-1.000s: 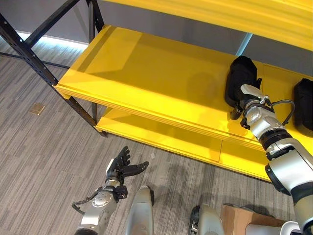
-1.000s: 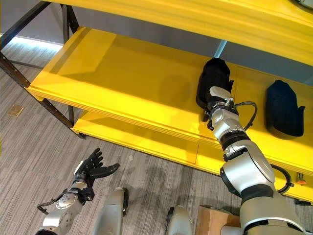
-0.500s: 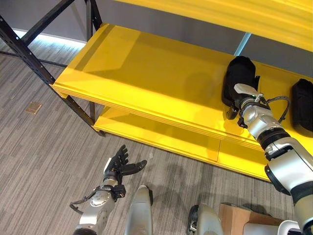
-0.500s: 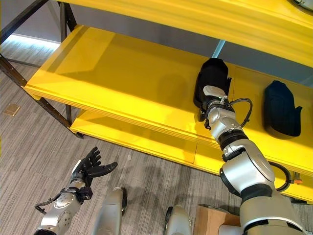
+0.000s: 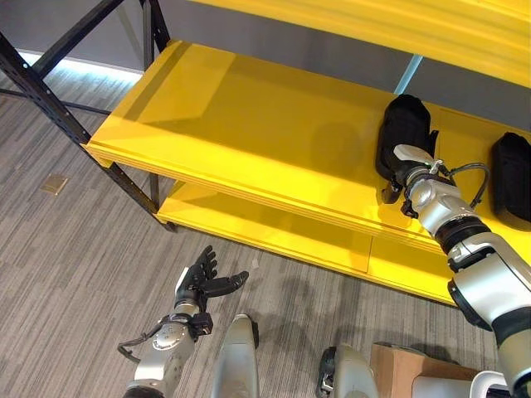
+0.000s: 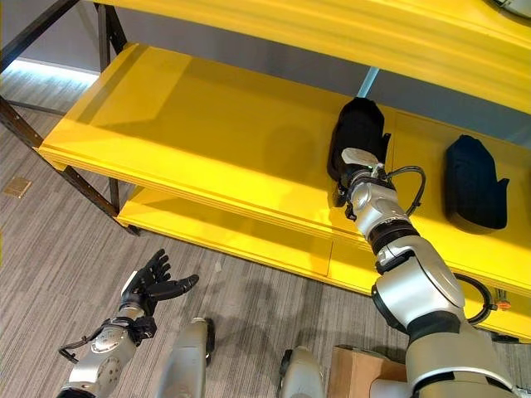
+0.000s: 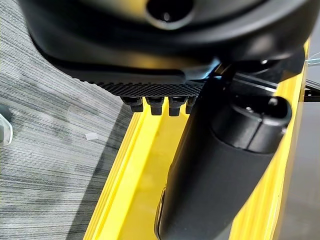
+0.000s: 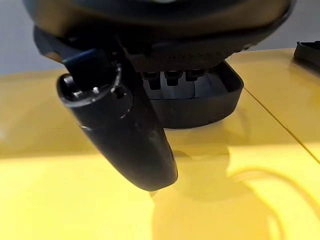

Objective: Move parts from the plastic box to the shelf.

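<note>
While the left hand (image 5: pixel 202 280) is kept spread and idle over the floor, the right hand (image 6: pixel 358 170), fingers hidden, is set against a black part (image 6: pixel 358 135) on the yellow shelf (image 6: pixel 207 133), seemingly for placement near its back edge.

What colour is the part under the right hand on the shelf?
Black, lying on the yellow shelf; the part by the right hand shows best in the right eye view.

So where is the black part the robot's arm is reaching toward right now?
The black moulded plastic part lies on the yellow middle shelf, toward the right of the head views, just past the right hand. A second black part lies further right.
</note>
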`<state>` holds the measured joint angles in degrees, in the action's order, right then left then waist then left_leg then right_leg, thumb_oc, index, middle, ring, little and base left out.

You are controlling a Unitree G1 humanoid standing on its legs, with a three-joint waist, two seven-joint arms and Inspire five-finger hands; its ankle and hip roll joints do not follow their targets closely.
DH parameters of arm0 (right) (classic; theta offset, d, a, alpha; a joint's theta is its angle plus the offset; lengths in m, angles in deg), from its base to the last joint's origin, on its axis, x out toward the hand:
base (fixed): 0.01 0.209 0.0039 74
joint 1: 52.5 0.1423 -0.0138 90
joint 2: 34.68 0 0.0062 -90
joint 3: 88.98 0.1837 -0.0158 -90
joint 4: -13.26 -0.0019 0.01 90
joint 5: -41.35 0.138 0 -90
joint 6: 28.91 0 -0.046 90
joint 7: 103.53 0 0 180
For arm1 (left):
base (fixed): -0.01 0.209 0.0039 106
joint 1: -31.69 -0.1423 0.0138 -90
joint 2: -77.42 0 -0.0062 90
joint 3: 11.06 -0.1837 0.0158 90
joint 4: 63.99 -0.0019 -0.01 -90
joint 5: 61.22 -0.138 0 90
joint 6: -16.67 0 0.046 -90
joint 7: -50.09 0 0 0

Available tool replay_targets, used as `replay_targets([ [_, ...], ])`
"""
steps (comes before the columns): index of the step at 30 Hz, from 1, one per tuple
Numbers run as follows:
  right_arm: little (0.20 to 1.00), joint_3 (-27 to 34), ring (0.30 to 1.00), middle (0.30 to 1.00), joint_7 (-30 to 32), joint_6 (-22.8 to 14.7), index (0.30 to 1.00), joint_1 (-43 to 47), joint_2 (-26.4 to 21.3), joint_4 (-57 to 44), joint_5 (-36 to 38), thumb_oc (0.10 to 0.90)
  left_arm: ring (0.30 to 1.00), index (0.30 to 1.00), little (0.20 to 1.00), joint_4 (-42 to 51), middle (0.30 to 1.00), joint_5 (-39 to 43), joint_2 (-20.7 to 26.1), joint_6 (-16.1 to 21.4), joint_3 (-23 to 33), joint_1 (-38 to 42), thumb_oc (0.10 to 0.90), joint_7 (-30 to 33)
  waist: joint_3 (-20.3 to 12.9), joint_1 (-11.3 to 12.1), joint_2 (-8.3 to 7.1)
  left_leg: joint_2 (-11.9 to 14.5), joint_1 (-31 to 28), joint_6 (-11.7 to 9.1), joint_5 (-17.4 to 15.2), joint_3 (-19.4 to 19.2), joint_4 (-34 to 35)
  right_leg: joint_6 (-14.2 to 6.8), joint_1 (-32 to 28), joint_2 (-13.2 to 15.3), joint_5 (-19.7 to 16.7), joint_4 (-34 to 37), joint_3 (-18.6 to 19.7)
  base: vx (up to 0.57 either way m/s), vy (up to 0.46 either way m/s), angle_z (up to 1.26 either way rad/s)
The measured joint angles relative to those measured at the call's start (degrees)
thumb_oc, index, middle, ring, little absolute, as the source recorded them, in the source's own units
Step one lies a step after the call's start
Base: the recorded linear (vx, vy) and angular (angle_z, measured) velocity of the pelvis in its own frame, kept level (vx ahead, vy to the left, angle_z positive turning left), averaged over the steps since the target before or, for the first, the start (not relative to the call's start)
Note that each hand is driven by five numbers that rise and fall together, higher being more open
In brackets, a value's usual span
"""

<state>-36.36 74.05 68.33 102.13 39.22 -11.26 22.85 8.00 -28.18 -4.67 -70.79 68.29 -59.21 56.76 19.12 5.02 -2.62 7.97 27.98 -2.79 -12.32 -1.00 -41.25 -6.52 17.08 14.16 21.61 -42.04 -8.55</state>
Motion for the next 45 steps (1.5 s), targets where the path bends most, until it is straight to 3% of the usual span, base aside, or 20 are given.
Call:
replay_targets([
  [6,1.000,0.1,1.000,1.000,-2.9,0.1,1.000,0.0,0.0,0.7,5.3,0.900,1.000,1.000,1.000,0.0,1.000,0.0,0.0,-0.1,0.1,0.0,0.900,-1.3,0.0,-0.2,-0.12,0.1,0.0,0.0,0.0,0.0,0.0,0.0,0.0,0.0,0.0,0.0,0.0,0.00,0.000,0.00],
  [27,1.000,-0.1,1.000,1.000,-11.6,0.6,1.000,3.0,-1.5,-0.7,12.1,0.900,1.000,1.000,1.000,0.0,1.000,0.0,0.7,-1.1,2.0,-0.4,0.900,-3.6,-0.1,-0.2,-0.36,0.1,0.0,0.0,0.0,0.0,0.1,0.0,0.1,-0.1,0.0,0.0,0.0,0.00,0.000,0.00],
  [45,1.000,-2.9,1.000,1.000,-19.1,2.1,1.000,3.3,-5.1,-11.6,14.8,0.900,1.000,1.000,1.000,0.0,1.000,0.3,2.0,-1.4,2.5,-0.5,0.900,-3.9,0.0,-0.4,-1.41,0.3,0.3,0.0,0.0,-0.1,0.1,0.0,0.5,-0.3,0.0,0.1,0.1,0.00,0.000,0.00],
])
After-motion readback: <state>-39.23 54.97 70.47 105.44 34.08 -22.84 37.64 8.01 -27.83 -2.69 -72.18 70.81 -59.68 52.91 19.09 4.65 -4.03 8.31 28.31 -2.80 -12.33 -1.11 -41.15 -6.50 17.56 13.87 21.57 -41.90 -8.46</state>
